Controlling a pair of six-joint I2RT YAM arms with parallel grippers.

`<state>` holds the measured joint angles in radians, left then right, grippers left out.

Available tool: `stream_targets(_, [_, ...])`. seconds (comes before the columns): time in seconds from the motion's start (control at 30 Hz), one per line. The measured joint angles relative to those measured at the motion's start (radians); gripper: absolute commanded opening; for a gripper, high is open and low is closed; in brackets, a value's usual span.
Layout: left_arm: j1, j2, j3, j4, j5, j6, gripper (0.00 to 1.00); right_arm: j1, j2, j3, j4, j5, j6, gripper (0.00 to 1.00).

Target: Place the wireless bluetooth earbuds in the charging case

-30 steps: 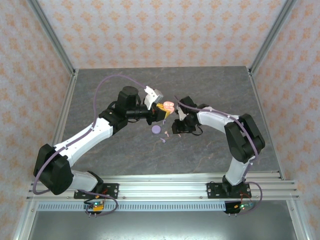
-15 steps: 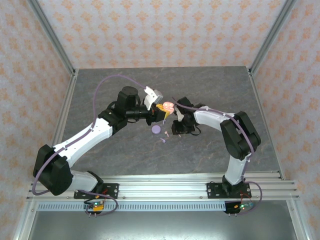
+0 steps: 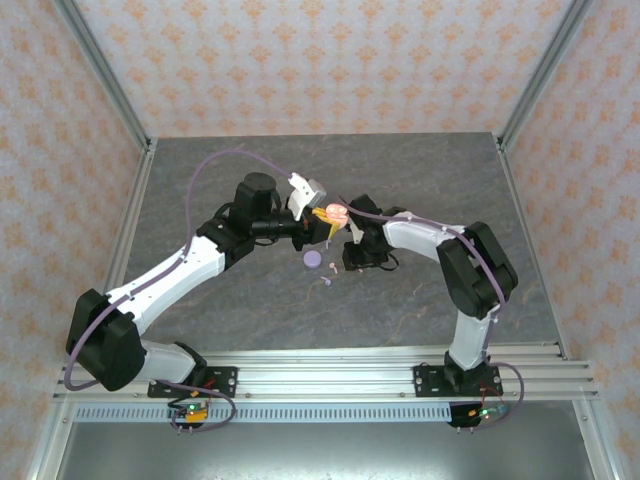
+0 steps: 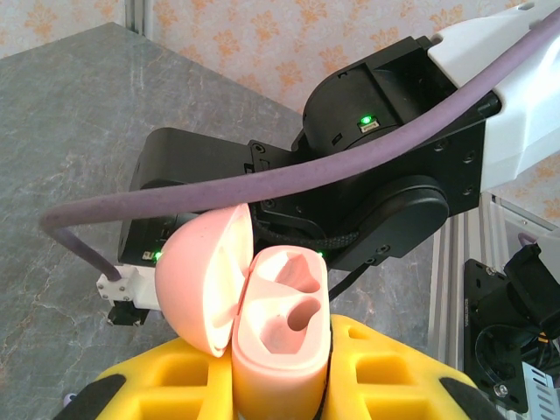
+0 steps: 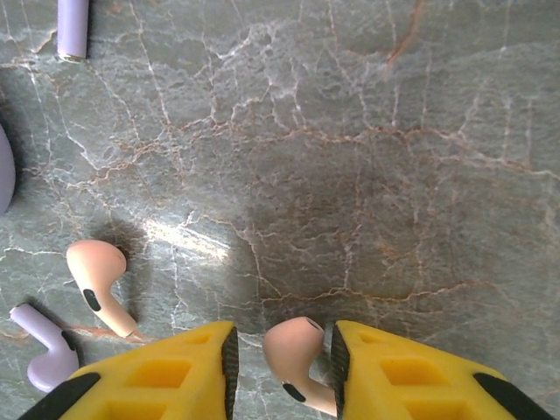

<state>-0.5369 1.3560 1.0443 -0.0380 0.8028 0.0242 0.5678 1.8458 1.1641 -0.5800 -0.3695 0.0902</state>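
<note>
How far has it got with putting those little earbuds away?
Done: nothing is in yet. The open pink case, held by the left gripper, shows empty pockets. In hand: the right gripper has its jaws either side of one pink earbud on the table, not yet lifted. Left: that one, another pink earbud, a lavender earbud and a second lavender earbud.

A pale pink stemmed plastic earbud [image 5: 293, 359] sits between the right gripper's [image 5: 284, 339] parted yellow fingers [image 5: 166, 374] on the grey veined marble tabletop [image 5: 350, 157], with a second pale pink earbud [image 5: 98, 284] and a lavender earbud [image 5: 42, 348] off to one side.
</note>
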Motion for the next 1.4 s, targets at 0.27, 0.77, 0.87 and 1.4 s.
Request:
stream_targets(0.27, [0.0,0.0,0.0,-0.005,0.0,0.001,0.19,0.019,0.016,0.025,-0.031,0.053,-0.009,0.32])
stream_targets(0.77, [0.0,-0.001,0.0,-0.011,0.0,0.002,0.19,0.032,0.019,0.029,-0.041,0.119,0.01,0.24])
stream_targets(0.87, [0.0,-0.001,0.0,-0.014,0.0,0.002,0.19,0.032,0.02,0.031,-0.041,0.146,0.035,0.24])
stream_targets(1.4, [0.0,-0.002,0.0,-0.018,0.0,0.002,0.19,-0.019,0.02,0.031,-0.04,0.19,0.098,0.37])
